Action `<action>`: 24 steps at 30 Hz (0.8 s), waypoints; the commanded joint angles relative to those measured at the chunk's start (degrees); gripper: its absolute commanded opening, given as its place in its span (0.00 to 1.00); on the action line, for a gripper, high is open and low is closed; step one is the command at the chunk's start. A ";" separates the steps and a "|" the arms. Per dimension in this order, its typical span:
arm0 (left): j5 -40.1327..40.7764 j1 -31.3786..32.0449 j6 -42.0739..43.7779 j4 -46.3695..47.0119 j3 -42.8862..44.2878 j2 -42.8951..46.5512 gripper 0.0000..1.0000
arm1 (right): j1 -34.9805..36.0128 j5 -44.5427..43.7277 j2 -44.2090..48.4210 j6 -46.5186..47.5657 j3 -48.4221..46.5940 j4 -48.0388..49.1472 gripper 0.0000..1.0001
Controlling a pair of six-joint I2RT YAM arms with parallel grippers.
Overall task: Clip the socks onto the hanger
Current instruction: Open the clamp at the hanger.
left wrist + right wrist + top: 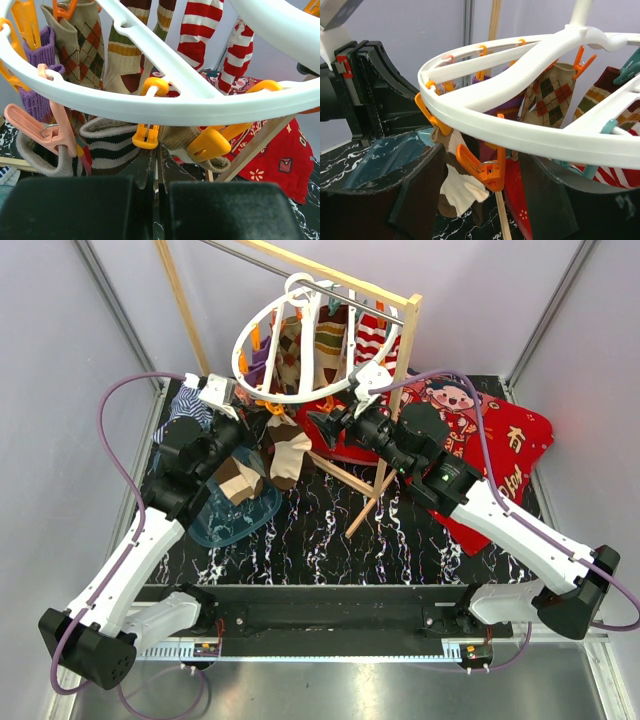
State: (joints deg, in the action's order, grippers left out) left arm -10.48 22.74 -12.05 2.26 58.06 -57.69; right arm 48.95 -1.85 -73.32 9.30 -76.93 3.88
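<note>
The white round hanger [300,345] hangs from the wooden frame, with several socks [320,350] clipped to it. In the left wrist view argyle [82,42], purple [40,55] and red-white striped [202,25] socks hang from its rings [165,102]. A brown and cream sock [287,450] hangs from a clip at the near rim, and shows in the right wrist view [460,187]. My left gripper [262,427] is shut on the cuff edge of the brown and cream sock just below the rim, its tips [156,152] under a yellow clip [146,136]. My right gripper [322,423] is open, its jaws on either side of an empty orange clip [490,167].
The wooden pole frame [395,390] stands around the hanger, with a leg [372,490] slanting down over the table. A clear blue dish [235,515] holding a brown sock [238,480] lies at the left. A red cartoon blanket [500,450] lies at the right. A blue-white striped cloth [185,405] lies far left.
</note>
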 commanded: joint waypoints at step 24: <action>-0.33 -0.59 0.98 -1.99 4.60 2.40 0.06 | -0.43 1.06 -0.33 -8.59 -3.76 2.89 0.19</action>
State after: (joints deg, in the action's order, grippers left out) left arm -10.61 22.48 -11.84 -0.82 59.57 -57.45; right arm 48.95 -1.83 -74.06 3.77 -79.07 5.37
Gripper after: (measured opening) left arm 0.007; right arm 0.256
